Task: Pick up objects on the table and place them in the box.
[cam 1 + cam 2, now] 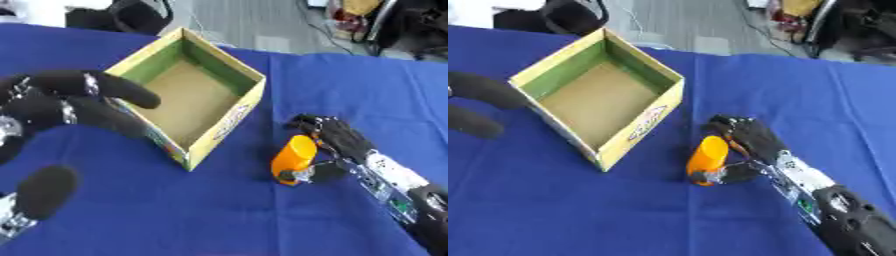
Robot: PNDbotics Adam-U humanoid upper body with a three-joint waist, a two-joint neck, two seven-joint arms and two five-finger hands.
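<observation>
where the blue cloth (219, 215) covers the table, an open cardboard box (226, 120) sits toward the far left, turned cornerwise to the camera. its outer walls are yellow with some print on the near right side, its inner walls are green, and its floor is plain brown. nothing shows inside it.

just to the right of the box's near corner, apart from it, stands an orange bottle (707, 156) on the cloth, leaning a little to the right at the top. its lower end looks darker, with a small pale patch, but what that is cannot be made out.

the right hand (752, 137) comes in from the lower right on a black and silver arm (833, 207). its black fingers curl round the far and right side of the orange bottle, and the thumb lies against the bottle's lower end, so the hand is closed on the bottle. the bottle's base looks to be on the cloth.

the left hand (66, 107) shows large at the left edge, close to the camera, just beside the box's left wall. its padded black fingers are spread and fairly straight, holding nothing. one fingertip overlaps the box's near left rim in the left eye view; whether it touches cannot be told.
</observation>
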